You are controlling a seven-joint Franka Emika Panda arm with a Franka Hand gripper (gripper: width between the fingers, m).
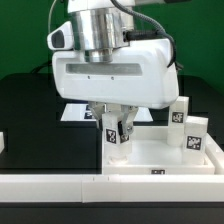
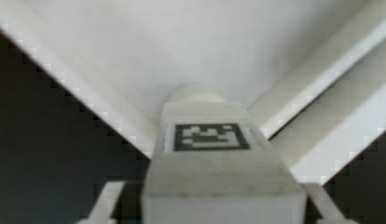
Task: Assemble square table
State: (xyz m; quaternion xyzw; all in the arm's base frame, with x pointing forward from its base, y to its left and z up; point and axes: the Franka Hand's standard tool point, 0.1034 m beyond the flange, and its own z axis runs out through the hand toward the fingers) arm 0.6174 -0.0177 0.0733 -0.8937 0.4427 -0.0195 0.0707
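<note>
Wrist view: fingers (image 2: 112, 200) closed on a tagged leg (image 2: 209, 135) over the slab (image 2: 154, 60).

1. The leg (image 1: 117, 134) I hold looks like smooth white plastic with a matt black-and-white tag.
2. The square slab (image 1: 160, 153) looks like smooth white plastic too.
3. The table (image 1: 25, 105) under it is matt black.

Black tabletop, green backdrop.
Long white border bars (image 1: 60, 183) edge the dark tabletop (image 1: 25, 105); the marker board (image 1: 78, 113) lies flat behind.
</note>
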